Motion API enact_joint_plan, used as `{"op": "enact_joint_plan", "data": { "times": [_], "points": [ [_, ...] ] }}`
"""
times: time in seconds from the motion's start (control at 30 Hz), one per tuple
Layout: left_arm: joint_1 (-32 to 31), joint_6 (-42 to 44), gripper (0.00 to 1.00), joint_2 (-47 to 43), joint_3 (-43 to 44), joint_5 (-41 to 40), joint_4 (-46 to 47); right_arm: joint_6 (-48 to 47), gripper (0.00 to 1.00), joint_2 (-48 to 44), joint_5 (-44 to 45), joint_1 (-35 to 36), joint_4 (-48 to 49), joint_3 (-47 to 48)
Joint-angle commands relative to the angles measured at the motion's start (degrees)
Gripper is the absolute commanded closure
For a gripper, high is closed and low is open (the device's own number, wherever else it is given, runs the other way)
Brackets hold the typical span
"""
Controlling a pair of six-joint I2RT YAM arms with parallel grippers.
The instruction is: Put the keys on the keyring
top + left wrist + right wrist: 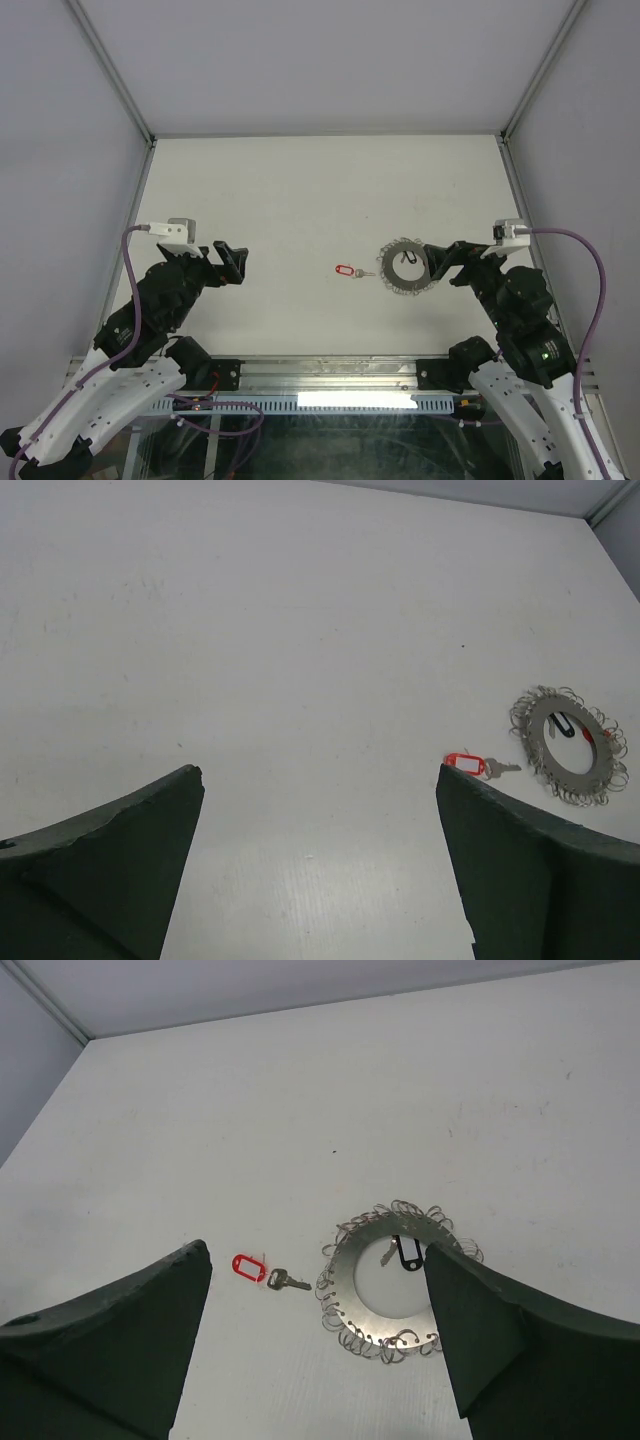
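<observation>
The key with the red oval tag [346, 270] lies flat on the white table, just left of the keyring [390, 276]. The keyring is a flat silver ring with many small wire loops round its rim. A small key on a black tag [405, 1253] lies inside its hole. My right gripper [446, 263] is open and empty at the keyring's right edge. My left gripper [233, 263] is open and empty, well to the left of the red tag. The red tag [248, 1267] and keyring [350, 1288] show between the right fingers. The left wrist view shows both at the far right, the tag [465, 763] and the keyring [575, 778].
The white table [300, 190] is bounded by grey walls at the back and sides, with metal posts at the back corners. A metal rail [330, 375] runs along the near edge between the arm bases.
</observation>
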Motion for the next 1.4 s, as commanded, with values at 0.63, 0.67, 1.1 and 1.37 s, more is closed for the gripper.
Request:
{"op": "enact_joint_plan", "data": {
  "times": [0.63,0.67,1.1,1.37],
  "points": [
    [-0.2,0.1,0.01,3.8,0.4,-1.2,2.4,3.7,0.04,21.9,2.1,0.1,-1.7,7.7],
    [-0.2,0.0,0.01,4.3,0.5,-1.3,2.3,3.7,0.06,25.1,1.3,0.1,-2.0,8.4],
    [-0.2,-0.2,0.01,7.5,0.7,0.1,2.0,8.1,0.17,54.1,-3.5,0.1,1.2,11.2],
    [-0.2,-0.2,0.01,8.7,0.8,0.5,2.0,7.6,0.19,63.7,-7.6,0.4,3.8,12.3]
  ]
}}
